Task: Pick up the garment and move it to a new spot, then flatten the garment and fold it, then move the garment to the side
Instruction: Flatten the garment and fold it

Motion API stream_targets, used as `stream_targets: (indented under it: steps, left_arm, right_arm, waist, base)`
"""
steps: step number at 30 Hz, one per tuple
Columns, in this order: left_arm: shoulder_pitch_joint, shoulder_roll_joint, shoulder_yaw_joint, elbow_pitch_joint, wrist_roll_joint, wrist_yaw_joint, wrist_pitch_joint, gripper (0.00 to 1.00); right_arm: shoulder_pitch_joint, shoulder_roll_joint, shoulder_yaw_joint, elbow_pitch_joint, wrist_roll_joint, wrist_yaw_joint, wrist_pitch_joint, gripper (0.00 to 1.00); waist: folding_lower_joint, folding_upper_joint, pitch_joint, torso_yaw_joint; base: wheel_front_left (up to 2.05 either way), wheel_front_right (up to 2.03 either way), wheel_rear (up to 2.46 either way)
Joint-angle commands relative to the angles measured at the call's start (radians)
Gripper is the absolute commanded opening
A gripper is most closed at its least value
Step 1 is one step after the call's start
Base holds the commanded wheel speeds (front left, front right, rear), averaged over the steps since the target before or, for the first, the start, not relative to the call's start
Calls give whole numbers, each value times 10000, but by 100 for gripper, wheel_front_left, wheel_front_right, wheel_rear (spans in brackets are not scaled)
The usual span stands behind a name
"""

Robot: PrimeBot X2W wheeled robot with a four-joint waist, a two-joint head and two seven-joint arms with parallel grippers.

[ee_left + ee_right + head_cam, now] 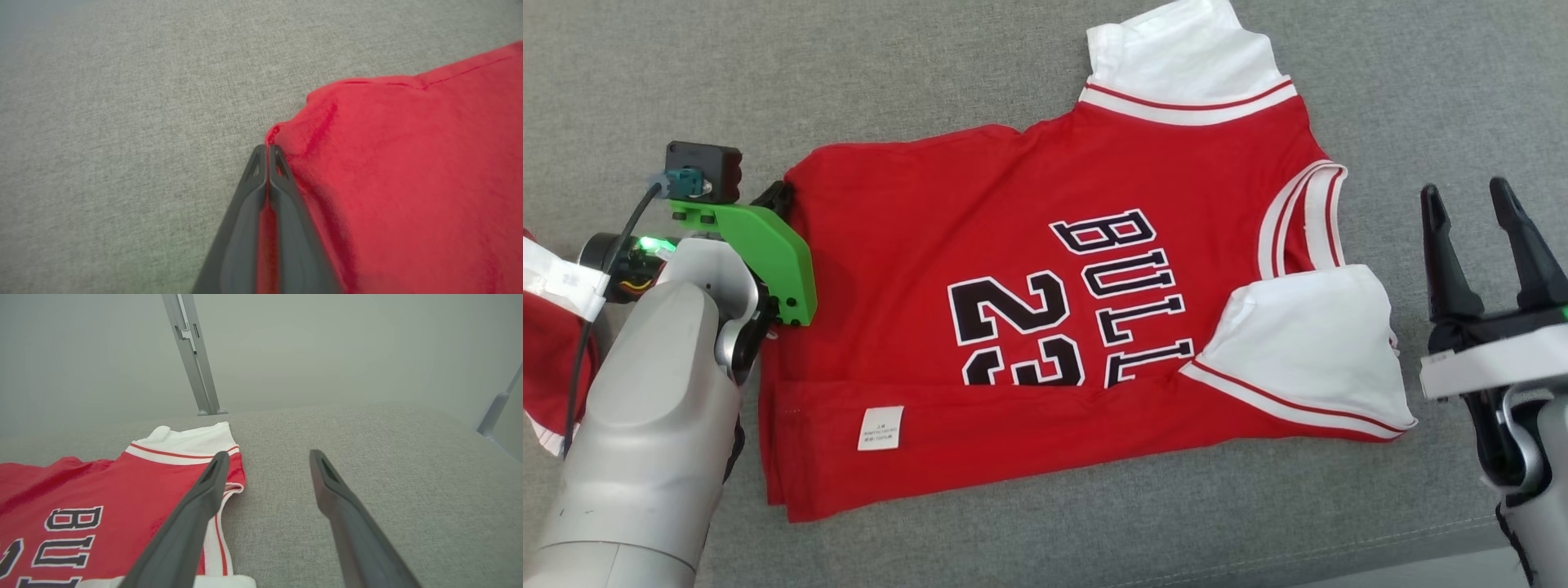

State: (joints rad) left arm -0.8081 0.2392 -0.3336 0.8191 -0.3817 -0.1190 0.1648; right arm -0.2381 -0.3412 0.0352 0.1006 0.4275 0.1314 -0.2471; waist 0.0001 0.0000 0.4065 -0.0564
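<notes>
The garment (1029, 310) is a red jersey with white sleeves and black lettering, lying partly folded on the grey cushion (980, 65). My left gripper (778, 196) sits at the jersey's far left corner, mostly behind its green mount. The left wrist view shows that gripper (267, 148) shut, with a strip of the red cloth (408, 183) pinched between its fingers (286, 212). To the right of the jersey my right gripper (1470, 196) hangs open and holds nothing. Its fingers (192, 514) stand wide apart above the cushion, beside the jersey's (81, 498) armhole.
Another red and white cloth (543, 343) lies at the far left edge, partly behind my left arm. A metal post (192, 355) rises behind the cushion and a second one (496, 408) at its right end. The cushion's front seam (1339, 555) runs along the bottom.
</notes>
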Motion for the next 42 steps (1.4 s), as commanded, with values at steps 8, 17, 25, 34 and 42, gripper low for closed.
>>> stream_targets:
  steps: [8,17,25,34,42]
  left_arm:
    - [-607,-119,79,-15,51,424,-889,0]
    - [-1177,-693,-200,-507,92,479,-1219,0]
    - [-1575,-1092,-414,-757,103,545,-1517,0]
    - [-1704,-1239,-554,-644,26,597,-1701,0]
    - [-1728,-1167,-605,-448,-73,528,-1795,0]
  right_arm:
    - [-2553,-775,710,1695,569,-15,-46,100]
    - [-5287,-1502,2249,4113,1560,-15,508,100]
    - [-7571,-1737,3967,5840,2344,-15,1566,100]
    - [-9318,-1621,5286,7445,3093,-15,2872,100]
    - [-9931,-1820,6167,7643,3779,-15,3297,0]
  waist:
    - [-1,0,192,379]
    - [-1,0,1086,1318]
    - [-1,0,1866,1942]
    - [-1,0,2142,2108]
    - [-1,0,2016,2031]
  base:
    - [0,0,0]
    - [0,0,0]
    - [0,0,0]
    - [0,0,0]
    - [0,0,0]
